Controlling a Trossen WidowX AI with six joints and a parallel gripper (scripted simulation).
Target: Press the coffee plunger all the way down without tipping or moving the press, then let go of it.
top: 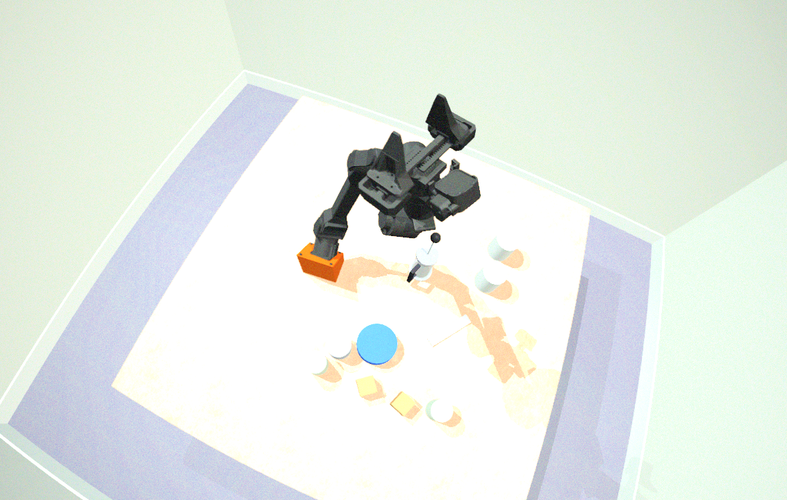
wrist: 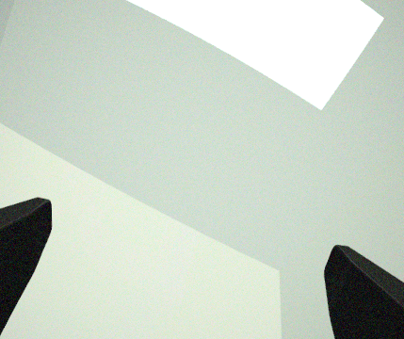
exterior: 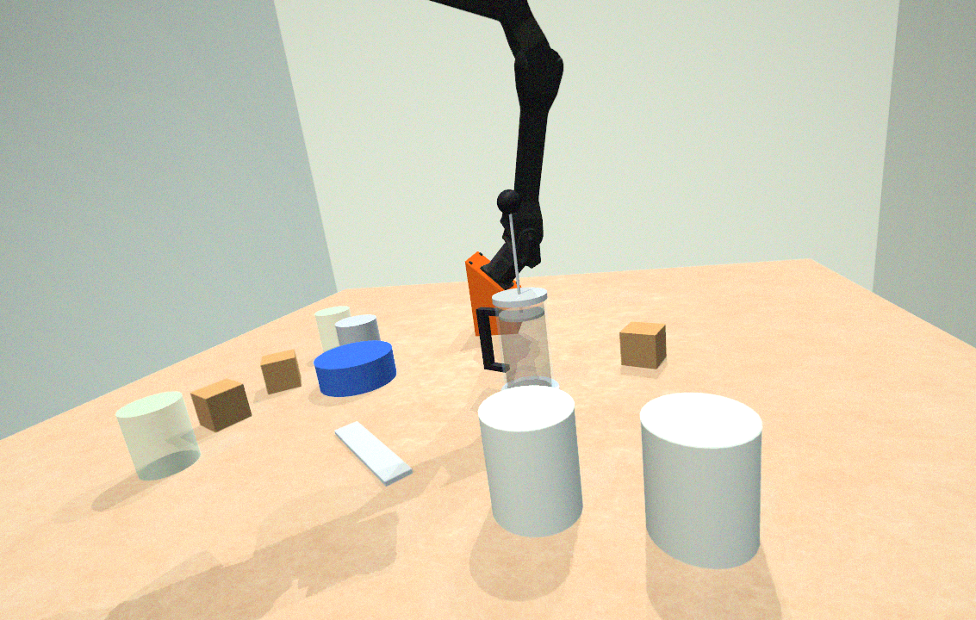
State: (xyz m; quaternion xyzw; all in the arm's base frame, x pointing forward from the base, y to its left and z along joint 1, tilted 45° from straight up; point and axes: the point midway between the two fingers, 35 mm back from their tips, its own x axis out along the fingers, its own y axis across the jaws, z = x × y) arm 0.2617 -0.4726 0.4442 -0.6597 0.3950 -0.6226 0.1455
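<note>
Spread wide, the claw (top: 419,133) pinches nothing; its two dark fingers point upward, with only wall and a bright ceiling panel (wrist: 258,13) showing between them in the wrist view. From above, the arm (top: 346,192) rises from its orange base (top: 320,261) and folds back over itself, holding the claw high above the table (exterior: 823,346).

On the table just beside the base, the press (exterior: 524,339) stands upright, its black handle (exterior: 488,339) turned toward the base. Its plunger (exterior: 509,201) is fully raised, with a thin rod lifting the black knob well above the lid.

Two white cylinders (exterior: 531,470) stand near the press. A blue disc (exterior: 356,368), brown cubes (exterior: 642,344), a flat white strip (exterior: 372,451) and more pale cylinders (exterior: 158,435) lie scattered around.
</note>
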